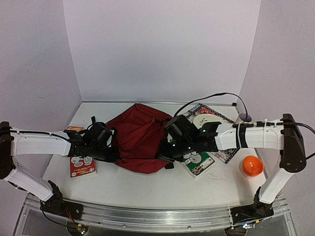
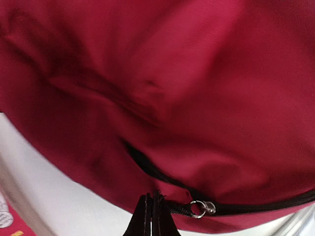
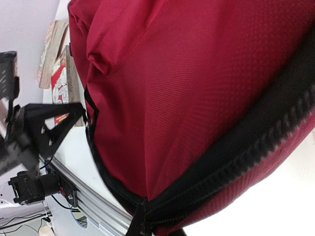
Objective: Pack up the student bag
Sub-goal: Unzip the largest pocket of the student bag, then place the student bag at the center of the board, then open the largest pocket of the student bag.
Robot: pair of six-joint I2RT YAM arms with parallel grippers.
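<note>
Left tool pinched student bag beside its zipper pull; my right tool clamped zipper seam. Limp cloth, I judged; grip seams.

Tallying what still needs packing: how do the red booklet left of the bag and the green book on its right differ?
The red booklet has a red cover with pale pictures; the green book has a green-and-white one. The red booklet sits roughly square to the near edge of the table; the green book lies skewed. Both lie flat outside the student bag.
</note>
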